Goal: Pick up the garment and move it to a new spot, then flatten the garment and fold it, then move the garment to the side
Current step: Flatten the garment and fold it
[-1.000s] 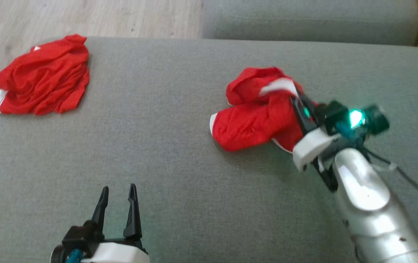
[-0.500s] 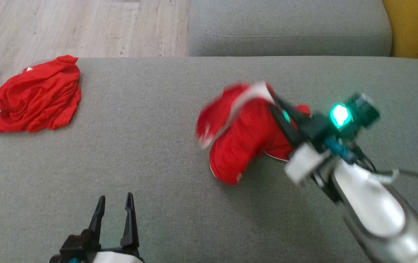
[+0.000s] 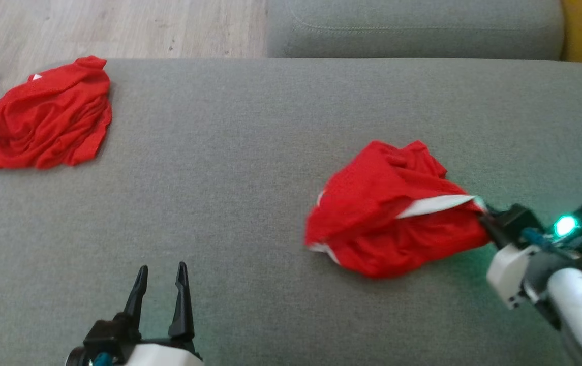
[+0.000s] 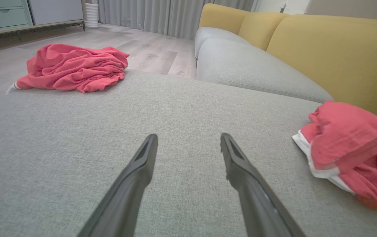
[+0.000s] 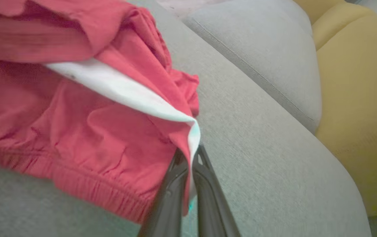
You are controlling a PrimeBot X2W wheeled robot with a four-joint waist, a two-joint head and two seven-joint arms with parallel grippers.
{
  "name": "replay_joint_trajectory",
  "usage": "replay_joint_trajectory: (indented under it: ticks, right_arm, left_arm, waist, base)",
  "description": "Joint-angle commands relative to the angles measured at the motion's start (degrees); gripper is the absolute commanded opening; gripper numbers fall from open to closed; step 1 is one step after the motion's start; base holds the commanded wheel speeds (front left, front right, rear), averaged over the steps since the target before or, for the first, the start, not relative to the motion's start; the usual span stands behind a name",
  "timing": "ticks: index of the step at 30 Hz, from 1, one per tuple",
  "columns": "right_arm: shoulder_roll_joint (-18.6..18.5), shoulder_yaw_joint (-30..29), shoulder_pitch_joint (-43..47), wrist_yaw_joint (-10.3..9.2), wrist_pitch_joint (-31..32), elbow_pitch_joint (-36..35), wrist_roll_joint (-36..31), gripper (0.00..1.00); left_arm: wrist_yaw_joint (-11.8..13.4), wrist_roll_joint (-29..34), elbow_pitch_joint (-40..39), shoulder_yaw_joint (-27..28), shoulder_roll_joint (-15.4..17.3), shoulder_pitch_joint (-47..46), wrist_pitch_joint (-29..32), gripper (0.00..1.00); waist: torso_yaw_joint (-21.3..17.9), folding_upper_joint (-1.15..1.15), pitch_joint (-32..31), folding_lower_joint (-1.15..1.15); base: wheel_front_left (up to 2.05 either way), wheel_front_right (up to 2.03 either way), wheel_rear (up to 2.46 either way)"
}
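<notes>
The garment [image 3: 392, 211] is a crumpled red piece with white trim, lying on the grey sofa seat [image 3: 250, 152] right of centre. My right gripper [image 3: 481, 213] is shut on its white-edged corner at the garment's right end; in the right wrist view the fingers [image 5: 172, 187] pinch the garment [image 5: 86, 108] between them. My left gripper [image 3: 161, 277] stands open at the lower left, nothing between its fingers [image 4: 142, 164], well left of the garment [image 4: 349, 144].
A second red garment [image 3: 41, 122] lies bunched at the seat's far left corner [image 4: 73, 67]. A grey cushion [image 3: 412, 25] and yellow backrest [image 4: 333, 52] stand behind. Wooden floor [image 3: 113, 25] lies beyond the seat's far left edge.
My right gripper has pulled the garment toward me and to the right across the seat. The head camera has shifted a little. The left gripper stayed put and open.
</notes>
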Motion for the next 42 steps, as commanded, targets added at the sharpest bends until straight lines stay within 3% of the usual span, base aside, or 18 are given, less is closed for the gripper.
replay_joint_trajectory:
  ticks: [1,7,8,10,22,30,38,39,40,41,42]
  right_arm:
    - [-1.2,-0.6,-2.7,0.21,-1.3,0.0,-0.5,0.00]
    - [-0.6,-4.3,-6.5,0.21,-5.0,7.5,-3.1,0.00]
    - [-0.2,-5.2,-7.0,0.21,-5.5,8.4,-3.9,0.22]
    - [1.4,-6.4,-7.7,0.21,-6.5,10.1,-5.0,1.00]
    - [7.7,-11.0,-7.4,0.21,-9.3,12.4,-4.5,1.00]
    - [11.2,-7.4,-4.5,0.21,-8.3,5.9,-0.3,1.00]
    - [11.6,-5.0,-4.5,0.21,-6.2,7.1,2.4,0.98]
    - [11.7,-4.7,-4.6,0.21,-6.0,7.5,2.7,0.49]
    - [11.9,-4.3,-4.9,0.21,-6.0,7.8,3.1,0.28]
    - [12.1,-3.8,-5.1,0.21,-5.9,8.0,3.4,0.00]
    - [12.2,-3.2,-5.5,0.21,-6.1,7.9,3.7,0.00]
  left_arm:
    - [-0.2,0.5,-1.4,1.4,0.9,-3.1,-0.2,1.00]
    - [-0.2,0.4,-0.8,1.6,1.0,-3.5,-0.4,1.00]
    - [-0.2,0.3,-0.8,1.6,1.0,-3.5,-0.5,1.00]
    - [0.0,0.2,-0.7,1.7,1.0,-3.4,-0.6,1.00]
    - [0.2,-0.2,-0.6,1.8,0.9,-2.4,-0.9,1.00]
    - [0.4,-0.4,-1.2,1.5,1.2,-2.3,-0.8,1.00]
    - [0.4,-0.3,-1.1,1.1,1.2,-3.7,-0.7,1.00]
    - [0.3,-0.4,-1.0,1.1,1.1,-3.7,-0.7,1.00]
    - [0.3,-0.4,-0.9,1.1,1.1,-3.8,-0.8,1.00]
    - [0.3,-0.4,-0.8,1.0,1.1,-3.9,-0.8,1.00]
    - [0.3,-0.4,-0.7,1.0,1.0,-4.0,-0.8,1.00]
  waist:
    - [0.3,0.00,0.2,0.00]
    - [0.6,0.00,0.5,0.00]
    - [0.6,0.00,0.5,0.00]
    - [0.3,0.00,0.4,0.00]
    - [-1.5,0.00,-1.5,0.00]
    - [-1.8,0.00,-1.5,0.00]
    - [1.3,0.00,0.6,0.00]
    - [1.5,0.00,0.7,0.00]
    - [1.8,0.00,0.8,0.00]
    - [2.0,0.00,0.9,0.00]
    - [2.3,0.00,1.0,0.00]
  base:
    - [0.00,0.00,0.00]
    - [0.00,0.00,0.00]
    - [0.00,0.00,0.00]
    - [0.00,0.00,0.00]
    - [0.00,0.00,0.00]
    - [0.00,0.00,0.00]
    - [0.00,0.00,0.00]
    - [0.00,0.00,0.00]
    - [0.00,0.00,0.00]
    - [0.00,0.00,0.00]
    - [0.00,0.00,0.00]
